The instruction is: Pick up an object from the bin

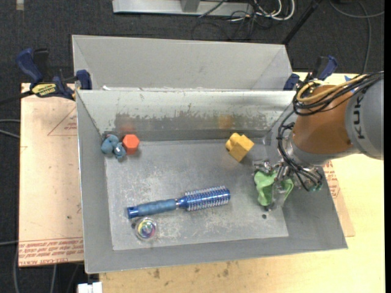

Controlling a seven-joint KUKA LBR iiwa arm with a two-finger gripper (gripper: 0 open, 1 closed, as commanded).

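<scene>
One grey bin (183, 170): a metal tray with sloping walls and a scuffed flat floor. Six loose things lay spread over that floor, not heaped.
Arm (317, 127): it came in from the right over the bin's right wall. Its wrist was wrapped in an orange-brown cover with dark cables looped round it, and it bent down toward the floor's right side.
Blue hairbrush (180, 203): the longest thing in the bin, it lay flat in the front middle of the floor. Its handle pointed left and its ribbed bristle head lay to the right.
Gripper (280, 185): it was low over the right end of the floor, right against the green thing. Whether it was open or closed could not be told, nor whether it held anything.
Green thing (264, 188): a light green, irregular piece at the right of the floor. It lay right of the brush head and in front of the yellow block, apart from both.
Yellow block (239, 146): it sat tilted near the back wall, right of the middle.
Orange block (131, 142): it sat in the back left corner, just beside the blue-grey lump.
Blue-grey lump (111, 145): it lay left of the orange block, at the foot of the left wall.
Shiny round thing (145, 228): it lay at the front left, just in front of the brush's handle end.
</scene>
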